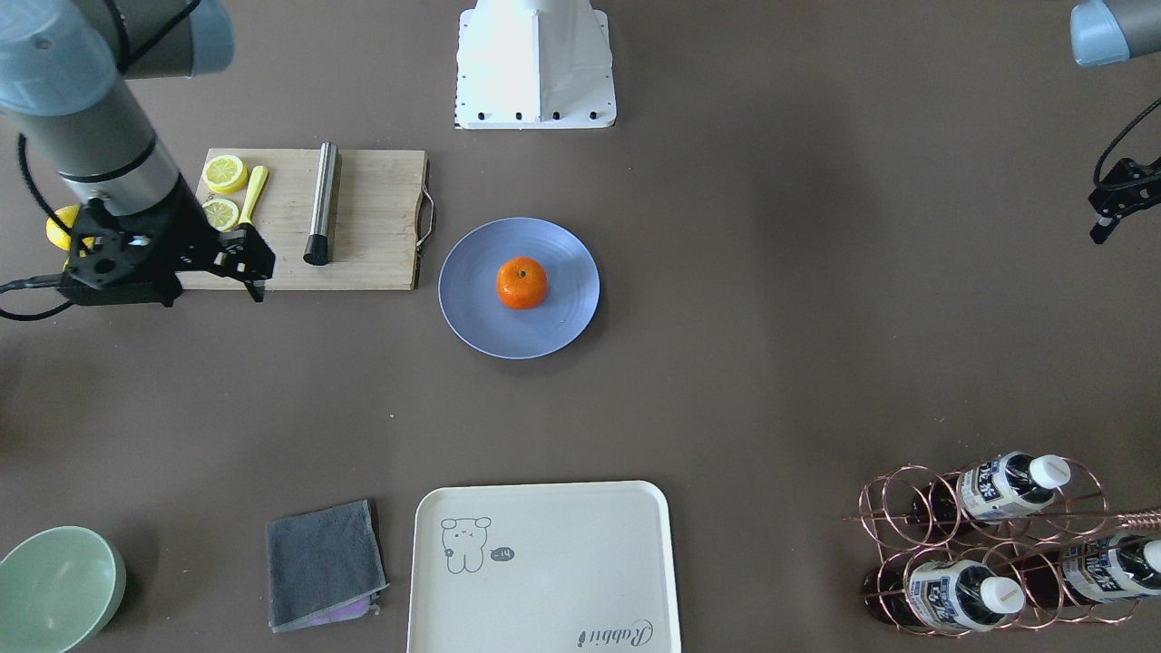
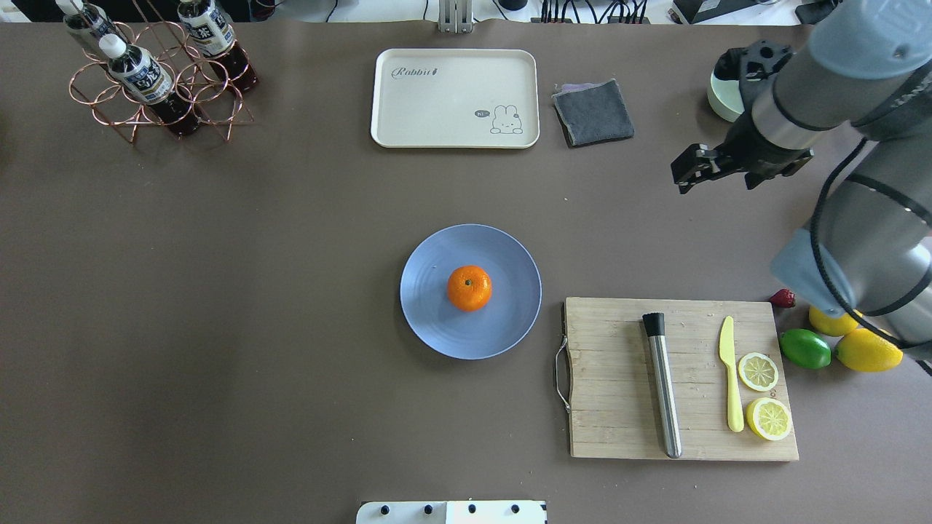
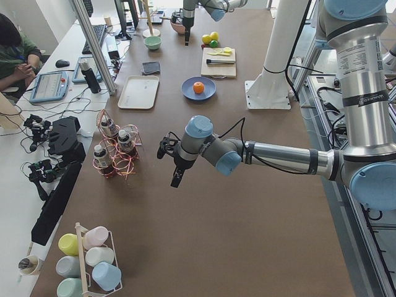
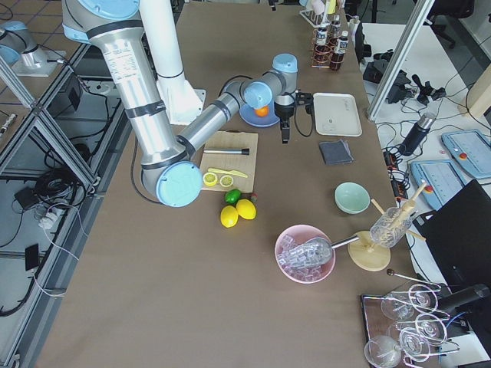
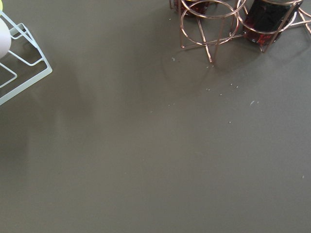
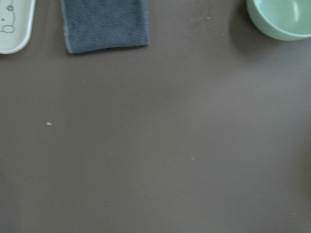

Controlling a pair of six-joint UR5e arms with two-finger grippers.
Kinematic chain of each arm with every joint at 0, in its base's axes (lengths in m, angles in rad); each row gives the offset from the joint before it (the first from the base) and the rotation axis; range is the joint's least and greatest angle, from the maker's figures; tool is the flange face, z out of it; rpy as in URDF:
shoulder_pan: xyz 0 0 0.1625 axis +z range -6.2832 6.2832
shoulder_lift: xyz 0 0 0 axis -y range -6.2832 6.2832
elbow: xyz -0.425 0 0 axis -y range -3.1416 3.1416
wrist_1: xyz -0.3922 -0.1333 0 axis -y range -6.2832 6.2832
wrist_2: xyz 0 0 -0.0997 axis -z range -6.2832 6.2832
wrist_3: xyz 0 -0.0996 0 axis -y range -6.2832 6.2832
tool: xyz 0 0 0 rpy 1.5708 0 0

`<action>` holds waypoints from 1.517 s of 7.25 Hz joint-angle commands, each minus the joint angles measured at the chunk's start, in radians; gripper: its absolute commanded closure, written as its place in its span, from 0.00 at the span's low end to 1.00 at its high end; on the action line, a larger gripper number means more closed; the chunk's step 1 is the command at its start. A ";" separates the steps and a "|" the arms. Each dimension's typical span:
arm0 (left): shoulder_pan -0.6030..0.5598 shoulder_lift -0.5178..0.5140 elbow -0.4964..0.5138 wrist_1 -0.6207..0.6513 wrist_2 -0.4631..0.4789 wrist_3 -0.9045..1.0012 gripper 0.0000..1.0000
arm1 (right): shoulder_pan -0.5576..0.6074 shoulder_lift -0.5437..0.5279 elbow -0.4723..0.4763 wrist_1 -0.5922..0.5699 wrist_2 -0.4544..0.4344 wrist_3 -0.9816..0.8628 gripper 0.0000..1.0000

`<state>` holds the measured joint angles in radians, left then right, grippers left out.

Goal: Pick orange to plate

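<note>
"The right gripper [image 2: 684,178], is it open or closed?"

"Open. It hangs above bare table, near the cloth [image 2: 593,111] and the bowl [image 2: 721,98], well away from the board [image 2: 619,364]. I see nothing in it."

"And the left gripper [image 3: 176,179]?"

"Can't tell. It's over open table beside the bottle rack [image 3: 114,154], pointing down, far from the fruit."

"So where's the orange [image 2: 469,287]?"

"Sitting on the plate [image 2: 429,320], about dead centre, stem dot up. The plate's mid-table, just beside the board's handle end. Neither gripper is touching it."
</note>
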<state>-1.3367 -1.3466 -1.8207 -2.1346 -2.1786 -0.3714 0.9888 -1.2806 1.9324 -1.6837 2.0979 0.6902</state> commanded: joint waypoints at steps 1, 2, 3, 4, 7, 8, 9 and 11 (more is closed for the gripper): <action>-0.081 -0.002 0.046 0.024 -0.070 0.113 0.02 | 0.245 -0.182 -0.012 -0.001 0.097 -0.326 0.00; -0.116 -0.023 0.044 0.101 -0.072 0.193 0.02 | 0.346 -0.247 -0.032 -0.001 0.137 -0.471 0.00; -0.154 -0.041 0.046 0.170 -0.072 0.275 0.02 | 0.440 -0.288 -0.079 -0.001 0.186 -0.608 0.00; -0.170 -0.054 0.047 0.198 -0.073 0.282 0.02 | 0.517 -0.325 -0.125 -0.001 0.200 -0.714 0.00; -0.171 -0.043 0.050 0.194 -0.075 0.282 0.02 | 0.603 -0.371 -0.161 -0.001 0.232 -0.795 0.00; -0.171 -0.051 0.054 0.194 -0.073 0.281 0.02 | 0.603 -0.376 -0.167 -0.001 0.247 -0.790 0.00; -0.171 -0.051 0.054 0.196 -0.073 0.282 0.02 | 0.603 -0.376 -0.167 -0.001 0.248 -0.788 0.00; -0.196 -0.051 0.060 0.199 -0.073 0.282 0.02 | 0.603 -0.367 -0.167 -0.001 0.249 -0.782 0.00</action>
<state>-1.5156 -1.3953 -1.7650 -1.9383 -2.2519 -0.0891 1.5917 -1.6531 1.7661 -1.6843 2.3451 -0.0962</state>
